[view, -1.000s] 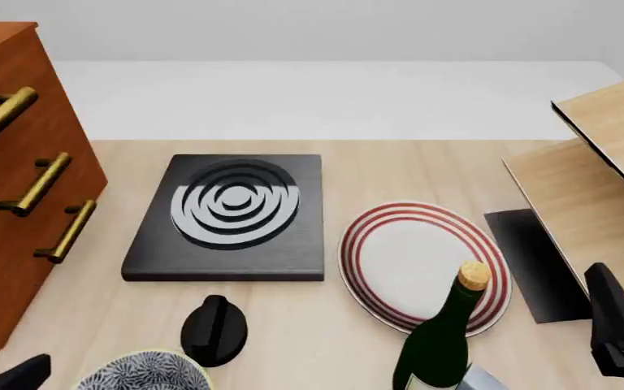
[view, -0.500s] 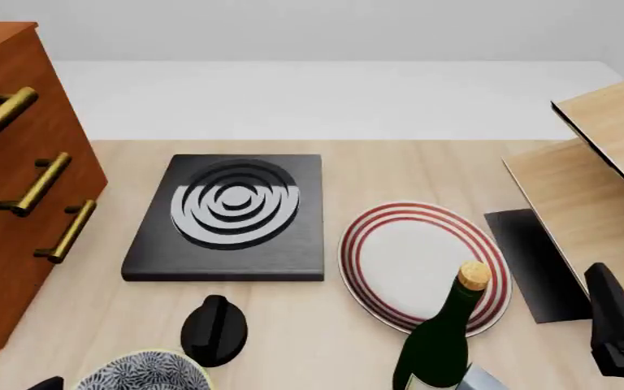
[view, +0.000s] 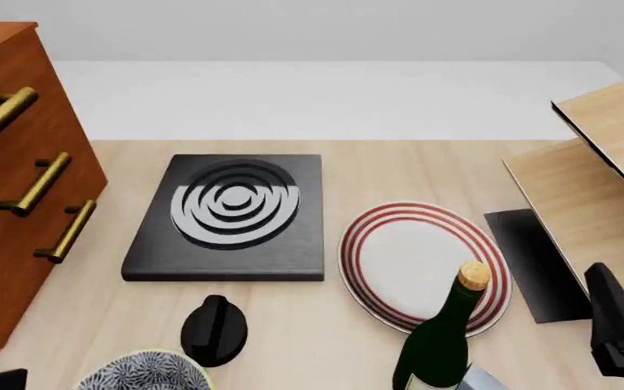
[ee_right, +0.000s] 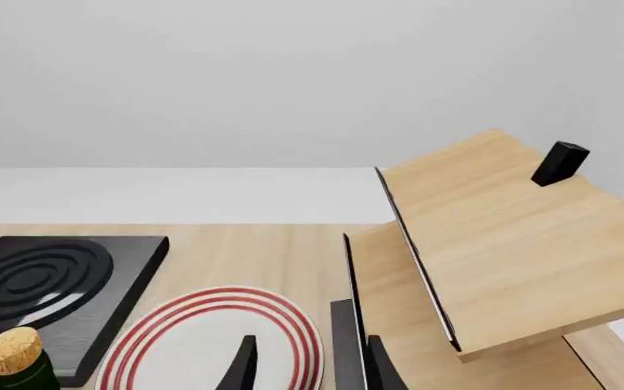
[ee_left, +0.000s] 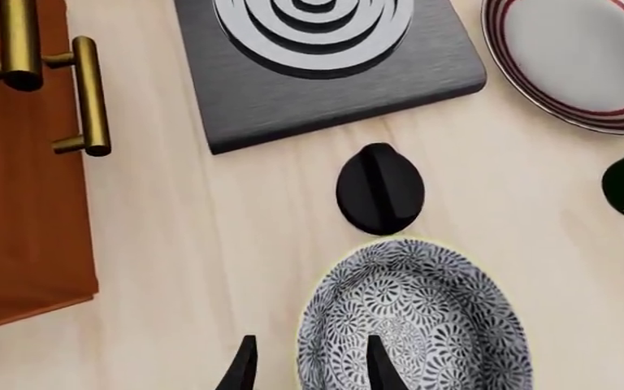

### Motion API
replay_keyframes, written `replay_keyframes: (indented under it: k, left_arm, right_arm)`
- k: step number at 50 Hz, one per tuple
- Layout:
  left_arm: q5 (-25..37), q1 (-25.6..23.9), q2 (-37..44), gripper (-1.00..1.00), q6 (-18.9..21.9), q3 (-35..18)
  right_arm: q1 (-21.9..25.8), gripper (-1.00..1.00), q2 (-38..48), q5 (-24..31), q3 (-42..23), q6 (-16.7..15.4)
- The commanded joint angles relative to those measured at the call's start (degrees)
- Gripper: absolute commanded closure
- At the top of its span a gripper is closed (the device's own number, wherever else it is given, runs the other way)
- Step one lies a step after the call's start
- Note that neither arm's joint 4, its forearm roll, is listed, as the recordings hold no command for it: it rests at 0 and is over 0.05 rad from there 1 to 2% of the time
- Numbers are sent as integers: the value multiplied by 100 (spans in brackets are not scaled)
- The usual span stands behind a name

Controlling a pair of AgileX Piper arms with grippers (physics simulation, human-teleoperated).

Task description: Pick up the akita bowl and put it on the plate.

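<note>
Approach to the akita bowl (ee_left: 415, 325) is the step in hand; no grasp has been made. The bowl rests upright on the table (view: 399, 175) at its near edge, to the left, just beside a black knob-shaped object (view: 214, 328). The plate (view: 425, 264) lies flat to the right of the black square slab (view: 227, 218) and is bare, with a corked green bottle (view: 442, 337) standing at its near rim.

In the left wrist view the left hand (ee_left: 305, 366) is seen open above the bowl's rim, one fingertip over the table outside the bowl and the other over the patterned interior. The right hand (ee_right: 308, 366) is open, holds nothing and is aimed over the plate's right rim.

The next move is judged to call for a descent of the left hand until the rim sits between the fingers, then closure. During the carry to the plate, the knob-shaped object and the bottle should be cleared.
</note>
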Motion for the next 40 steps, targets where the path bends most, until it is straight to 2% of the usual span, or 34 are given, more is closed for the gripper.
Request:
replay_keyframes:
  k: [1,40]
  left_arm:
    - [-285,-42,109,-100,-72,335]
    - [-1311,-264,708,-100,-332,1307]
  right_arm:
    - [0,-100,0,0,0,0]
    - [1,-100,-1,0,0,0]
